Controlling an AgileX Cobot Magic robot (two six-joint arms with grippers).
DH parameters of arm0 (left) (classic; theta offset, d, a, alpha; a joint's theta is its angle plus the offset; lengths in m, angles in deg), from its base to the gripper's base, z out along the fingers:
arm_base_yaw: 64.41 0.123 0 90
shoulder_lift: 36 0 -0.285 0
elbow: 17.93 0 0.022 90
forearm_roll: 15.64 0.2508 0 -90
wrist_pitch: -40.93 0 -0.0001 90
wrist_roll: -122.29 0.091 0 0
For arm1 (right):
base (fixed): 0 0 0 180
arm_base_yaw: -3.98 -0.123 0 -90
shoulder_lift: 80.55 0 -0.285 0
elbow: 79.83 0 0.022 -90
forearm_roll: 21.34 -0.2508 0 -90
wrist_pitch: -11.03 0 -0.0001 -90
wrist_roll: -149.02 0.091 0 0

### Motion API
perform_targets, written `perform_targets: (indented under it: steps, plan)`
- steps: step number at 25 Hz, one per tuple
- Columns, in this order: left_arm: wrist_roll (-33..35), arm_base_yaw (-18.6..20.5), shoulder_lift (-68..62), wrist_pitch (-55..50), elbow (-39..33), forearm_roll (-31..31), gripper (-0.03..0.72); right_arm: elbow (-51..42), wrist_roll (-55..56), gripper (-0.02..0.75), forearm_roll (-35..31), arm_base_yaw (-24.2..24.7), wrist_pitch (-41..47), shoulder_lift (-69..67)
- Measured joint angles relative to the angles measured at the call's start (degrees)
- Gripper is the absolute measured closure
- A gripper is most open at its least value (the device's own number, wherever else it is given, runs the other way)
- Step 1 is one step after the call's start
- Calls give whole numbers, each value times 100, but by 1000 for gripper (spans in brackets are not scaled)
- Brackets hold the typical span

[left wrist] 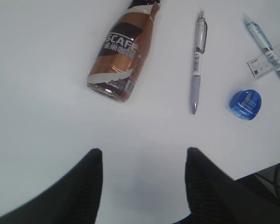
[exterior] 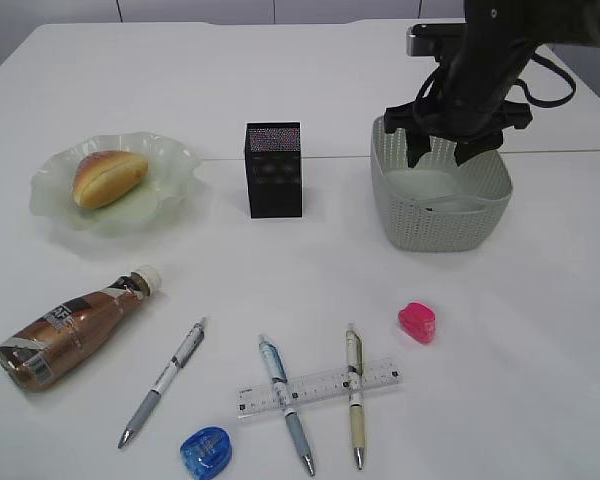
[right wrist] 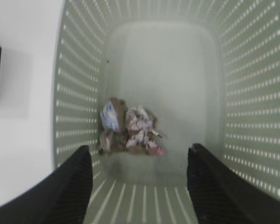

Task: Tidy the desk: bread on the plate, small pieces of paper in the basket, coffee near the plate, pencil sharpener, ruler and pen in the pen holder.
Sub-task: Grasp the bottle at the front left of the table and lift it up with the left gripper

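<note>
The coffee bottle (left wrist: 122,58) lies on the counter (exterior: 540,330), its label reading "SCAFE", seemingly part of Nescafé. Left claw (left wrist: 142,161) and right claw (right wrist: 140,163) are both spread, empty.

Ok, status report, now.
Both grippers open, empty: right gripper over basket, left gripper above desk. Paper in basket. Nothing blocking.
</note>
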Motion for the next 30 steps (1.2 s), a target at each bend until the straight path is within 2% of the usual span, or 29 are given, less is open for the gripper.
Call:
perform_targets:
  steps: [5, 13, 20, 25, 30]
  plan:
    - [0, 0, 0, 57, 0, -89, 272, 0, -866, 263, -745, 0, 837, 468]
    - [0, 0, 0, 439, 0, -94, 273, -116, -1181, 278, -884, -95, 1775, 1245]
    - [0, 0, 0, 759, 0, -103, 272, -1571, -1255, 279, -884, -486, 1800, 2167]
    - [162, 0, 0, 818, 0, -114, 272, -2862, -1348, 279, -884, -539, 1765, 2855]
    - [461, 0, -278, 859, 0, -114, 221, -3683, -1395, 279, -884, -539, 1754, 3490]
